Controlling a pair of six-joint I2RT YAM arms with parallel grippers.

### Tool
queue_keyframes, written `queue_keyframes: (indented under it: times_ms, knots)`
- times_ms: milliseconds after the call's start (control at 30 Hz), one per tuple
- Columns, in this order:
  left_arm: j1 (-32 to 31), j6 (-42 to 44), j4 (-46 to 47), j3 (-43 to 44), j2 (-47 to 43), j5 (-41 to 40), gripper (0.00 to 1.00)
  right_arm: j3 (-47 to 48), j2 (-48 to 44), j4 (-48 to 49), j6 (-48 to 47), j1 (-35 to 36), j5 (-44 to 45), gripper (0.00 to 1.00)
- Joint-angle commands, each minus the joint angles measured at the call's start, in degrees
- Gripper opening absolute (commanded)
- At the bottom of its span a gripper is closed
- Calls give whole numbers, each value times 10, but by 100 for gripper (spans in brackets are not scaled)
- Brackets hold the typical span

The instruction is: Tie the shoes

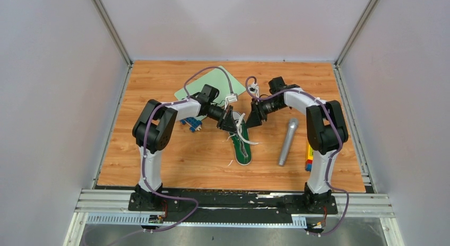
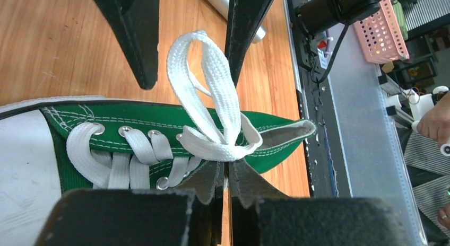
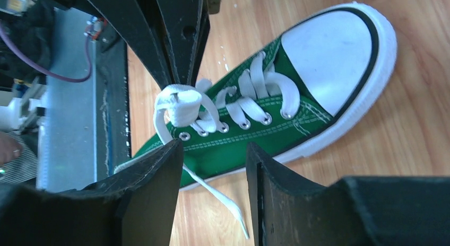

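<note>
- Looking down from the top camera, you find the shoe (image 1: 242,149) lying sole-down near the middle of the bench (image 1: 175,156), between the two arms.
- Its heel points toward the near edge where the arm bases sit. Its white toe cap points away, and from above you see it partly between the two grippers.
- Your left gripper (image 2: 227,172) is clenched on the laces (image 2: 204,66). Its fingers stand almost together and pinch the white lace just where it crosses above the top eyelets.
- From that pinch a flat loop of lace stands up over the tongue.
- Your right gripper (image 3: 215,147) is released. Its fingers stand well apart and grasp nothing.
- In the left wrist view the loop rises between those parted fingers and sits close against one of them. You cannot tell whether it touches.
- One loose lace end trails off the shoe onto the wood on the side of your right arm.
- A grey microphone (image 1: 288,141) lies on the bench to the right of the shoe, apart from it.
- A green mat (image 1: 204,82) lies flat at the far side, partly under your left arm.
</note>
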Motion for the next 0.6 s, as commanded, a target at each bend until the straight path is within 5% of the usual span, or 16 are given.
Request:
queue_keyframes:
  times_ms: [0,567]
  knots:
    - [2,63,-89,32,11,27,7,39,32,9,15,4,-110,48]
    - [6,124,-171,61,30,32,3,58,89,26,-1,26,-155,48]
